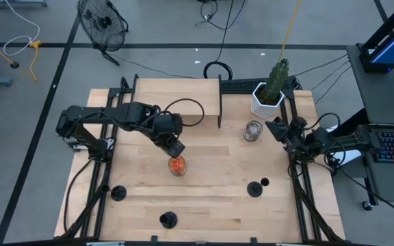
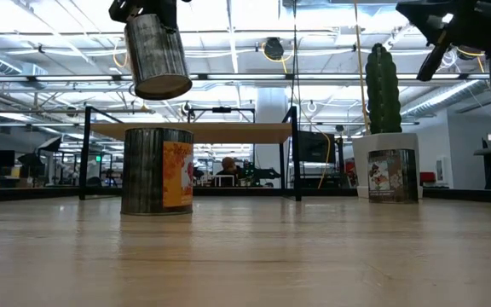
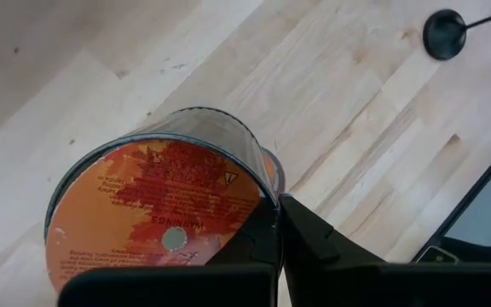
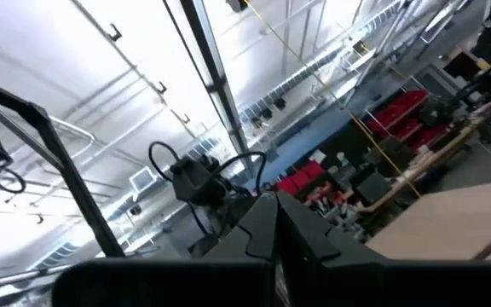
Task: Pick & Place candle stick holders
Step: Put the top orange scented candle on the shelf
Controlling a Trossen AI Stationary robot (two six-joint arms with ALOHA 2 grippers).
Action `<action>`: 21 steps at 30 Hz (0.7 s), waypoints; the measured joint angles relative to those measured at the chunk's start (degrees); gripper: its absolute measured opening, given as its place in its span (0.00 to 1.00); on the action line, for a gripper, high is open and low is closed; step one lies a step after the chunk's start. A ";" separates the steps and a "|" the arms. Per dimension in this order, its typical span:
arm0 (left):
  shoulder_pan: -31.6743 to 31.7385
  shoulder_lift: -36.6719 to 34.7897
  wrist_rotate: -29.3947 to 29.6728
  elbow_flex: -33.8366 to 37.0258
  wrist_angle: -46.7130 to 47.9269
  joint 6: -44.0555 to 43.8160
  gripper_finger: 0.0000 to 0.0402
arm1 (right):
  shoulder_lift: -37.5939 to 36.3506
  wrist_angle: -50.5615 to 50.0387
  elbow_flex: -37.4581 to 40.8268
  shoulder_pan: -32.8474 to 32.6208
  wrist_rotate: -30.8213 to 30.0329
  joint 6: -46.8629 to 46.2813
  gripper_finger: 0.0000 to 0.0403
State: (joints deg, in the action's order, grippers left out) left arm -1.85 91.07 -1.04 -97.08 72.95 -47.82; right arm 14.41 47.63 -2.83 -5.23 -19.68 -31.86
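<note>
Three black candle stick holders stand on their round bases near the table's near edge: one at the left point(image 1: 117, 193), one in the middle point(image 1: 167, 219), one at the right point(image 1: 254, 188). One also shows in the left wrist view point(image 3: 444, 34). No gripper touches them. My left gripper point(image 1: 176, 147) is above the table's middle, shut on a metal can with an orange top point(image 3: 156, 205). It holds that can in the air point(image 2: 156, 55) over a second orange-labelled can point(image 2: 158, 170) standing on the table. My right gripper point(image 1: 277, 128) is shut and empty, raised at the right side. My left gripper holds the can by its top rim point(image 3: 267, 200), on one side of the round top. The fingers point(image 3: 314, 239) come from above, pointing down, and are nearly closed on the rim. The can hangs below them, slightly tilted and clear of the can beneath.
A third can point(image 1: 252, 130) stands at the far right, in front of a cactus in a white pot point(image 1: 269, 96). A raised wooden shelf on black legs point(image 1: 183, 92) stands at the far side, left of the middle. Black frame rails point(image 1: 299, 184) run along both table sides.
</note>
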 joint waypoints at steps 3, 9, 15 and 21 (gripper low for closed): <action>0.00 0.00 0.17 0.00 -0.04 1.99 0.00 | 0.02 1.35 0.00 0.00 0.03 -0.02 0.00; 0.00 0.00 -0.38 0.00 -0.04 4.92 0.00 | 0.00 2.33 0.00 0.00 -0.02 -0.33 0.00; 0.00 0.00 -0.43 0.00 -0.02 7.70 0.00 | 0.03 2.18 0.00 0.00 -0.03 -2.32 0.00; 0.00 0.00 -1.03 0.00 0.00 9.24 0.00 | 1.69 -0.93 0.00 0.00 0.41 -6.28 0.03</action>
State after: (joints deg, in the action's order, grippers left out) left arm -1.85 91.07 -2.06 -97.08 72.95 -38.58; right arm 16.10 46.69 -2.83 -5.23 -19.27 -38.14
